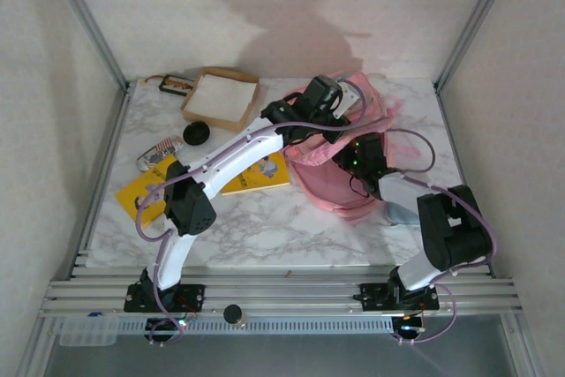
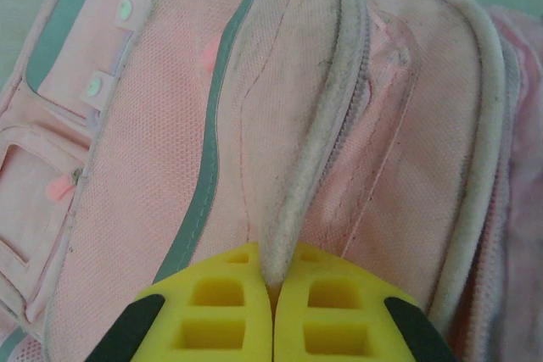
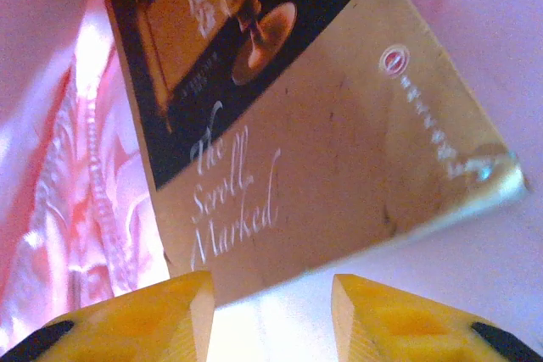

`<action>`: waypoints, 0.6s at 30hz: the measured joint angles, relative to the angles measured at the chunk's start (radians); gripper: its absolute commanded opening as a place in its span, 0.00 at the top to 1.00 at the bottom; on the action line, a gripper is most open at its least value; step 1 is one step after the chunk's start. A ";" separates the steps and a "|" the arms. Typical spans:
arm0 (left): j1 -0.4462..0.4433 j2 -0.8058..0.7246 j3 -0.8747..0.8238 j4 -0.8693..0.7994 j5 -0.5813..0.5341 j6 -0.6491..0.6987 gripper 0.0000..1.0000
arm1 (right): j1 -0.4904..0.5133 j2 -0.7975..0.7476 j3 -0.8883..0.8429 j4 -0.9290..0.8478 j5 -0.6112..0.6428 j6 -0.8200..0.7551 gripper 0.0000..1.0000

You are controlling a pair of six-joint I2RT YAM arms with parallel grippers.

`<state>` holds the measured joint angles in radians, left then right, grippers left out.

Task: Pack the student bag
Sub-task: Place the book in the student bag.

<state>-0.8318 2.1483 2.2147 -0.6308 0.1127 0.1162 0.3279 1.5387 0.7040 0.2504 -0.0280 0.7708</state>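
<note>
The student bag (image 1: 322, 178), pink and soft, lies at centre right of the table with its mouth held up. My left gripper (image 2: 274, 294) is shut on the bag's padded rim (image 2: 322, 125), pinching it between the yellow fingers; from above it sits at the bag's top (image 1: 328, 103). My right gripper (image 3: 271, 311) is inside the bag, open, with nothing between its fingers. Just beyond its fingertips a tan and black book (image 3: 322, 125) titled "The Scroll Marked" rests against the pink lining (image 3: 51, 125).
A cardboard box (image 1: 221, 97) with a white inside stands at the back left. Two yellow books (image 1: 260, 174) (image 1: 141, 193) lie left of the bag, partly under my left arm. A black round object (image 1: 196, 134) and a striped pouch (image 1: 157, 152) lie nearby.
</note>
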 measured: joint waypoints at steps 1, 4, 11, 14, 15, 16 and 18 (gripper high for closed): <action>0.000 0.000 0.000 -0.003 0.000 0.001 1.00 | 0.000 -0.013 -0.023 0.004 -0.002 0.006 0.63; -0.002 0.000 0.000 -0.006 0.000 0.003 1.00 | -0.003 -0.029 -0.065 0.016 -0.002 0.020 0.69; -0.002 0.000 -0.001 -0.008 0.000 0.003 1.00 | -0.058 0.030 -0.029 0.162 -0.036 0.027 0.68; -0.002 0.000 -0.002 -0.006 0.000 0.003 1.00 | -0.081 0.069 -0.027 0.204 -0.057 0.021 0.68; -0.002 0.000 -0.004 -0.005 0.000 0.002 1.00 | -0.084 0.070 -0.029 0.210 -0.066 0.014 0.67; -0.002 0.000 -0.005 -0.004 0.000 0.002 1.00 | -0.085 0.069 -0.035 0.222 -0.080 0.006 0.67; -0.002 0.000 -0.005 -0.004 0.000 -0.002 1.00 | -0.085 0.050 -0.056 0.236 -0.112 -0.008 0.64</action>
<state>-0.8337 2.1483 2.2097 -0.6346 0.1123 0.1146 0.2428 1.5887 0.6476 0.4866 -0.1398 0.7628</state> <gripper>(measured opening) 0.064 0.338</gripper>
